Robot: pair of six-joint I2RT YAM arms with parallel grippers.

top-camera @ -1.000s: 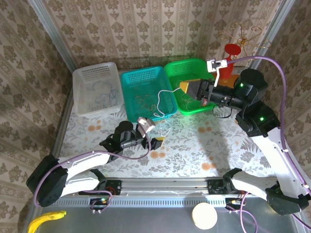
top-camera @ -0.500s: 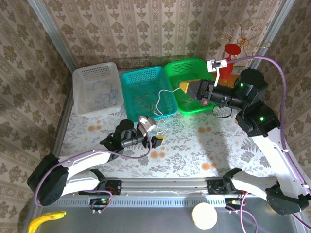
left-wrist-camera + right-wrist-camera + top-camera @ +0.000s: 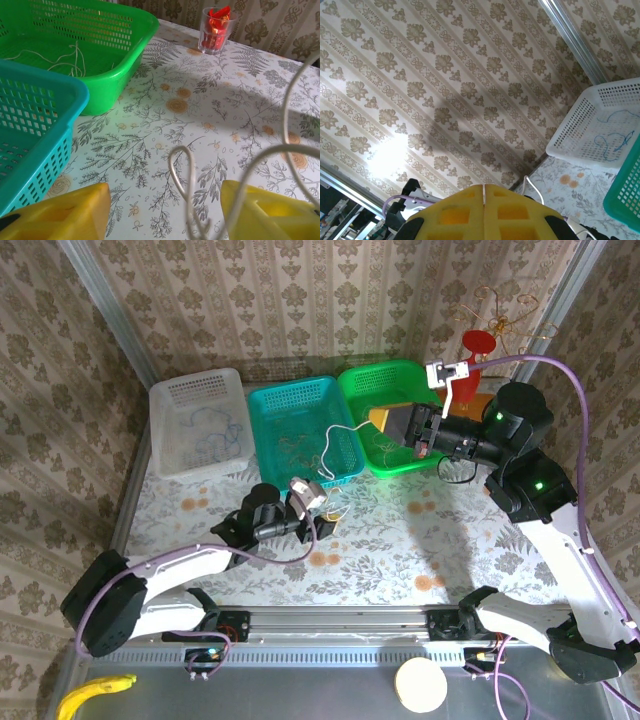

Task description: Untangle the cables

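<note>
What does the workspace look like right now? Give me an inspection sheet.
Surface: floral tablecloth, three baskets at back.
Job's things: cream cable strung from left claw to right claw; blue strands in white basket, brown strands in teal basket, cream strands in green basket.
Clutter: banana, round disc, glass with red contents.
Claws: left claw open around cream cable; right claw shut on it.
Cables: lilac arm cords, hanging loose.
Surroundings: patterned wallpaper, metal frame.

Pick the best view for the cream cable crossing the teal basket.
Top external: the cream cable runs whole from the right gripper, over the teal basket, to the left gripper. Left wrist gives a blurred loop in its open gripper; right wrist, a thin strand by its shut gripper.
</note>
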